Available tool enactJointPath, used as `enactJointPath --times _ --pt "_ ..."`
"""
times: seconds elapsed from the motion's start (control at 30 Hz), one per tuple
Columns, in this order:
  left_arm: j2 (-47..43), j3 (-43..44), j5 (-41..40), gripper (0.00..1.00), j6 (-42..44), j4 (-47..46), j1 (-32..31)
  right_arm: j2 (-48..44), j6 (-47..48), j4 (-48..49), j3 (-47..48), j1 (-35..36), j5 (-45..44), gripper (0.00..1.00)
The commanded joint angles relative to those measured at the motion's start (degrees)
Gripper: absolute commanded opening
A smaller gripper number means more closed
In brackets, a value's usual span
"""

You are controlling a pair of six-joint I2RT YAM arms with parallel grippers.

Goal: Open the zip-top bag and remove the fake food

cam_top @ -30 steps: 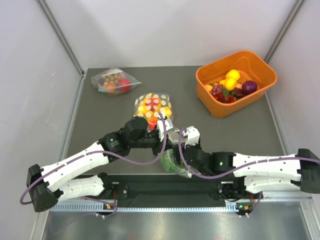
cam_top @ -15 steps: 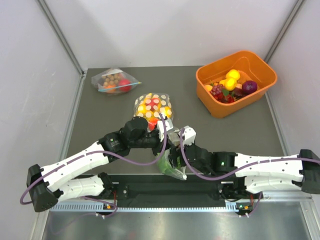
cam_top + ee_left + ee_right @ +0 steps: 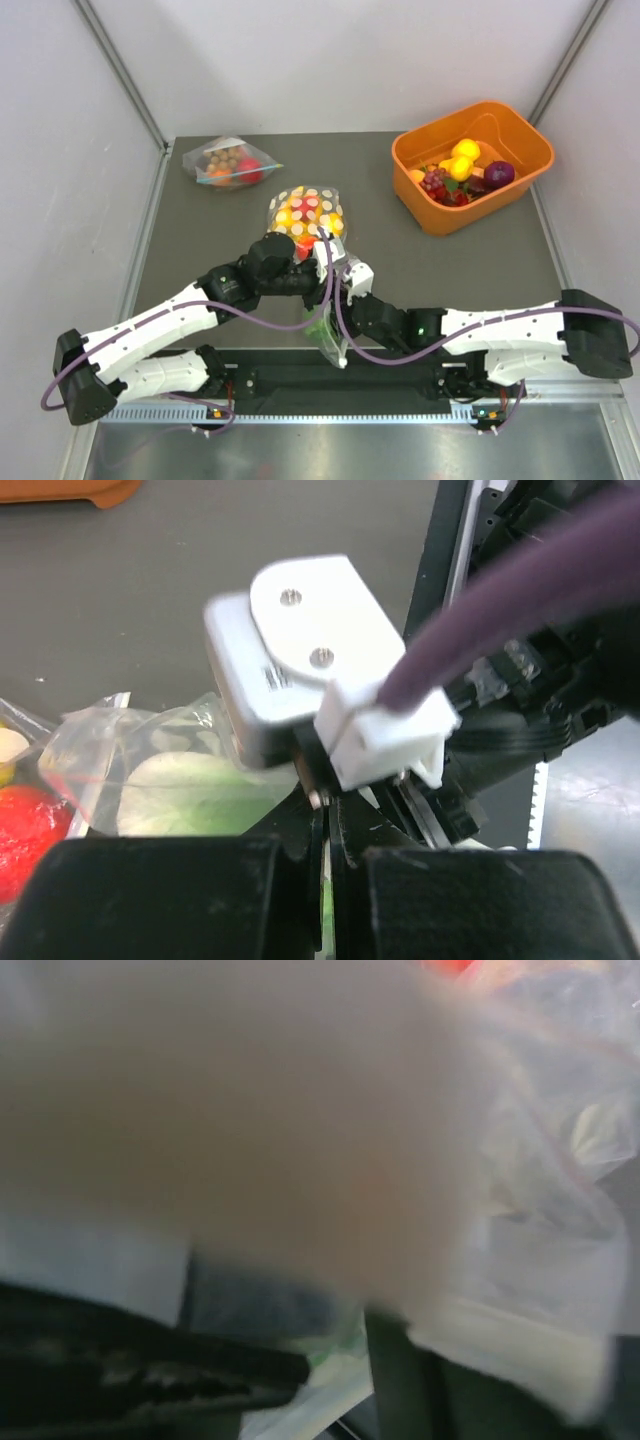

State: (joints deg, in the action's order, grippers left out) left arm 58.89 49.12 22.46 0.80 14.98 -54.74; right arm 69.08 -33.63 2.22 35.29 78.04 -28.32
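We are holding the zip-top bag (image 3: 328, 335) in our left claw (image 3: 328, 845), clenched on its thin edge; the bag is hanging just on the near side of the yellow-and-red bag (image 3: 306, 212); green fake food (image 3: 200, 795) is showing inside; our right claw (image 3: 338, 290) is crowding in, and we cannot tell if it is gripping; if it is pinching both sides together, the zip may not be opening; a slipping edge could be dropping the bag onto the desk (image 3: 200, 240).

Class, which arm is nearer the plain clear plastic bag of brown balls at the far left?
Left. The left arm ends near-side and slightly right of the plain clear plastic bag; the right arm lies much farther right.
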Motion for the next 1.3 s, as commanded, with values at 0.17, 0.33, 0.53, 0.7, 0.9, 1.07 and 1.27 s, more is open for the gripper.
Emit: enactJointPath --times 0.17,0.33,0.53,0.7,0.9,1.07,1.27 --pt "-1.1 0.0 4.5 0.0 0.3 -5.5 -0.8 4.9 -2.3 5.7 0.0 0.2 1.1 0.24" --pt "-1.6 -0.1 3.2 0.0 0.5 -5.3 -0.8 2.3 -5.9 1.9 -0.7 0.3 -4.1 0.0" --pt "-1.2 0.2 0.0 0.03 0.6 -4.7 -0.7 -11.5 -8.2 2.9 -6.7 0.4 -6.9 0.0" --pt "-0.6 0.3 -1.1 0.06 1.0 -4.3 -0.8 -23.0 -8.1 0.9 -8.5 0.4 -8.9 0.0" --pt "0.3 0.5 -2.1 0.46 1.3 -3.8 -0.9 -30.6 -7.4 -0.5 -9.0 0.4 -10.5 0.0" --pt "0.2 0.2 -2.0 0.8 1.4 -3.6 -0.9 -33.5 -9.8 -5.1 -9.4 0.4 -14.1 0.0" --pt "1.4 1.0 -7.4 0.9 1.0 -2.1 -1.6 -35.7 -11.9 -6.5 -10.7 0.4 -19.7 0.0"
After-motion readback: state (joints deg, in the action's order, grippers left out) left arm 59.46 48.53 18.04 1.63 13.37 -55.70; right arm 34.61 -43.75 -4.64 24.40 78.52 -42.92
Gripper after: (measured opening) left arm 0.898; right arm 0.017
